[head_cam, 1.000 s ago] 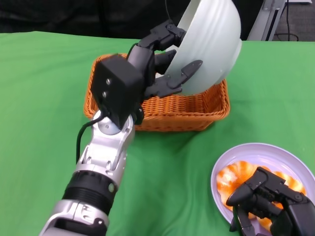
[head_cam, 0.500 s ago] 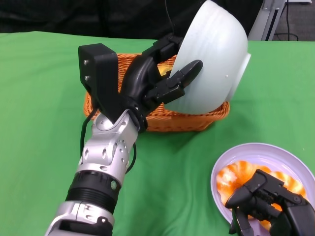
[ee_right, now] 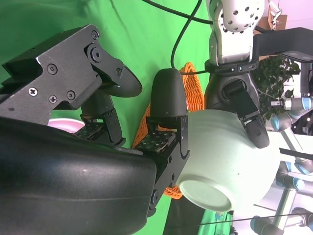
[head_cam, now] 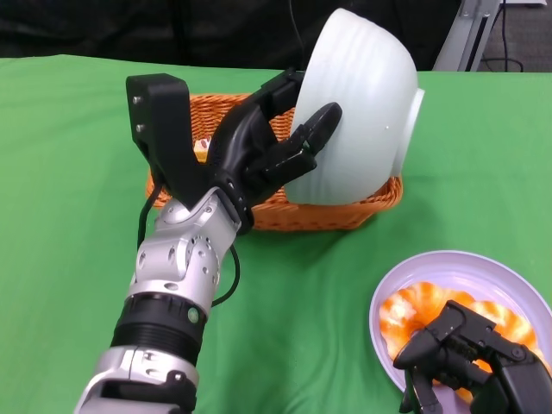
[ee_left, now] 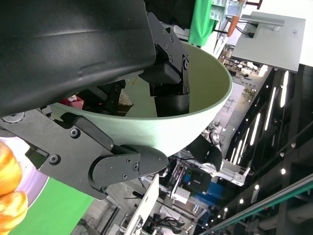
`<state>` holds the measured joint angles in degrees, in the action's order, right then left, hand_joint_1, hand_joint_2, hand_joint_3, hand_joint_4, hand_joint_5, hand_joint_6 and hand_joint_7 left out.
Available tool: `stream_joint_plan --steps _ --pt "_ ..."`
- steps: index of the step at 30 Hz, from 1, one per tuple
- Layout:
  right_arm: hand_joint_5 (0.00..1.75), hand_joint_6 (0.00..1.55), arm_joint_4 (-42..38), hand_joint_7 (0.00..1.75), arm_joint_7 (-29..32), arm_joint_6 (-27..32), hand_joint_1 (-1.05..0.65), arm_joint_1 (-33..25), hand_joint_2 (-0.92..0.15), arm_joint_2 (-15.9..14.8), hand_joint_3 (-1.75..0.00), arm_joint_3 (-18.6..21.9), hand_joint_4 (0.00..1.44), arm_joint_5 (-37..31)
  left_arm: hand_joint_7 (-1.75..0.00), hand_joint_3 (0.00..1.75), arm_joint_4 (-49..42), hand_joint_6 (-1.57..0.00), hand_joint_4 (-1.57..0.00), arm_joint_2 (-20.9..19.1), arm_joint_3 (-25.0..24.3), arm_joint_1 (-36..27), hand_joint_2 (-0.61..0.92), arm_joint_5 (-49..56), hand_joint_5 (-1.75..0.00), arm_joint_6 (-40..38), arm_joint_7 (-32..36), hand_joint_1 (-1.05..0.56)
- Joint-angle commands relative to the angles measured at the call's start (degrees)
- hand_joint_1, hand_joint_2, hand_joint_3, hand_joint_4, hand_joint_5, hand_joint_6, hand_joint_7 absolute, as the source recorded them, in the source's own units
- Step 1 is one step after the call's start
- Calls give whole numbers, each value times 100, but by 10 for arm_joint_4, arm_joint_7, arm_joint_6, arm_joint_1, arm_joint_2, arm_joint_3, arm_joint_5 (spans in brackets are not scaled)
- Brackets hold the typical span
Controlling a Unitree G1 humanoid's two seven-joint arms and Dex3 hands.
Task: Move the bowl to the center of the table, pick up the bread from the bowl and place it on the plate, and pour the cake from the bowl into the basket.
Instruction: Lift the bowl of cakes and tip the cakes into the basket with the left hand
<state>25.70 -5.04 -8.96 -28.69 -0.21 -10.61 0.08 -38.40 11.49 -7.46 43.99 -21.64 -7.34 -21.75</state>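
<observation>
From the head view, the left robot hand [head_cam: 272,151] holds the white bowl [head_cam: 358,112] by its rim, fingers inside and thumb outside. The bowl is tipped on its side above the orange basket [head_cam: 358,203], which sits on the green counter [head_cam: 69,155]. The right robot hand [head_cam: 461,358] rests over the bread [head_cam: 405,315] on the purple plate [head_cam: 431,263], fingers curled; I cannot tell if it holds anything. In the right wrist view, the bowl [ee_right: 230,156] shows its round foot, with the basket [ee_right: 188,88] just behind it. In the left wrist view, black fingers [ee_left: 166,73] press inside the bowl [ee_left: 195,117].
</observation>
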Motion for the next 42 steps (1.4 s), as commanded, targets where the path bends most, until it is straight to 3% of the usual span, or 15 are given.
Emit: stream_joint_plan --steps 1,15,26,36,40,42 --pt "168 61 -9 148 -1 -15 -4 1 -53 -4 -118 1 69 5 -157 96 -16 -70 -75 -1 -11 32 68 -12 -175 3 -13 -13" --pt "168 61 -25 148 1 -32 -4 3 -54 -1 -117 -2 69 2 -151 85 -99 -73 -75 -18 -10 95 70 9 -175 32 -54 -15" --pt "169 61 -38 148 -1 -43 -3 5 -54 -5 -118 3 69 2 -148 74 -128 -75 -74 -8 -39 135 77 -3 -175 40 -42 -17" --pt "169 60 -39 149 -11 -42 -2 2 -55 -8 -117 6 67 9 -153 84 -121 -72 -74 19 -117 149 76 -86 -175 -44 5 -14" --pt "169 60 -41 149 -16 -38 -2 2 -55 -7 -117 8 68 15 -154 61 -113 -67 -72 27 -140 152 90 -119 -175 -81 42 -17" --pt "169 61 -39 148 -16 -36 -2 1 -55 -6 -116 8 68 16 -155 58 -111 -66 -72 28 -146 154 92 -130 -175 -95 55 -17"
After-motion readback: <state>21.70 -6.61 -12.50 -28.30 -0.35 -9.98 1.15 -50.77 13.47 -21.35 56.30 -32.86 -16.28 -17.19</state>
